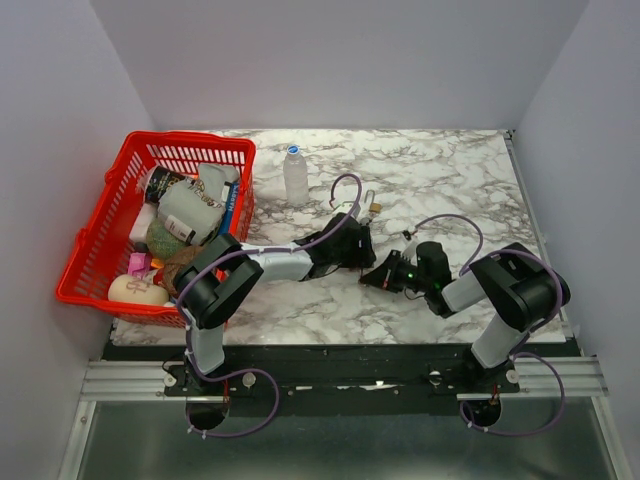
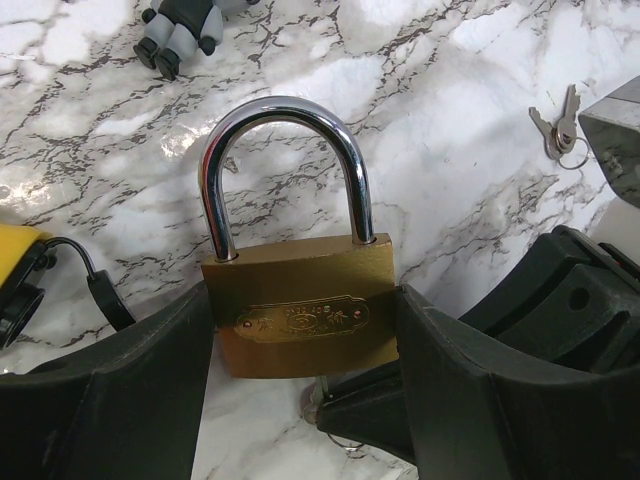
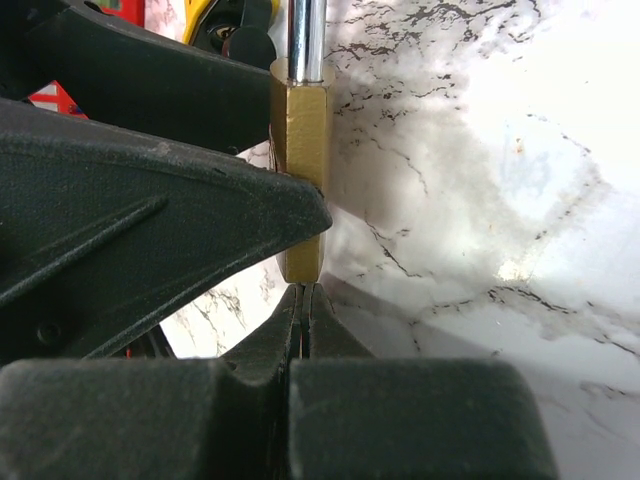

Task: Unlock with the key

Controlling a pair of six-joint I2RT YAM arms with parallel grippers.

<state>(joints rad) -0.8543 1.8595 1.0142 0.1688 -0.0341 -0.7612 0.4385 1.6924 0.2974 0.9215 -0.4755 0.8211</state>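
Observation:
A brass padlock (image 2: 300, 315) with a steel shackle (image 2: 285, 110) is held above the marble table, and my left gripper (image 2: 300, 322) is shut on its body from both sides. The shackle sits down in the body. Under the padlock's base a thin key (image 2: 326, 392) enters the keyhole, its ring showing below. My right gripper (image 3: 305, 298) is shut on that key, its tips right against the padlock's (image 3: 303, 130) bottom edge. In the top view the left gripper (image 1: 360, 250) and right gripper (image 1: 380, 274) meet at the table's middle, with the padlock in view just beyond them.
A red basket (image 1: 100, 250) full of items stands at the left. A water bottle (image 1: 295, 175) stands behind the left arm. Spare keys (image 2: 560, 125) lie on the marble, a small grey toy figure (image 2: 180, 30) beyond the shackle, a yellow object (image 2: 15, 270) at the left.

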